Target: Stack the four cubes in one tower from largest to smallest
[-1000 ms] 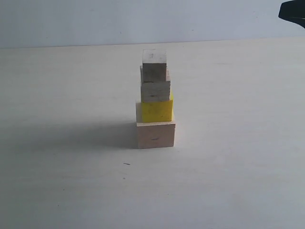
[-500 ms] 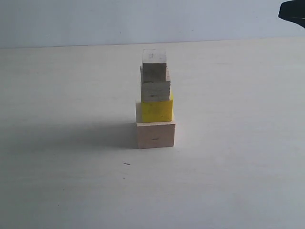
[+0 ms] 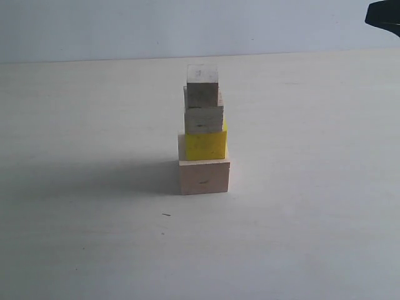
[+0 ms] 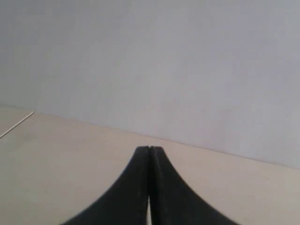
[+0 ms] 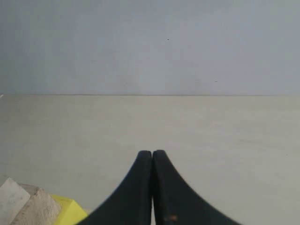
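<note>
The tower (image 3: 204, 131) stands near the middle of the pale matt worktop (image 3: 312, 231), its long axis upright: large bare-wood cube (image 3: 204, 177) at the base, bright yellow cube (image 3: 205, 145) on it, medium pale-wood cube (image 3: 204, 119) next, small pale-wood cube (image 3: 202, 86) on top; I make out no lean. The right tool (image 5: 152, 153) is clenched on nothing, and its wrist view catches the tower's yellow and wood corners at the frame's edge, so this arm looks the nearer; a dark piece (image 3: 382, 14) in the exterior view's far corner, probably that arm, is well apart from the tower. The left tool (image 4: 149, 150) is likewise clenched and empty, facing only bare worktop and wall; no cube shows there. The stacking looks done; any coming move need only keep clear of the column. The worktop is flat; the plain grey wall (image 3: 94, 28) lies behind; a soft shadow falls left of the tower.
</note>
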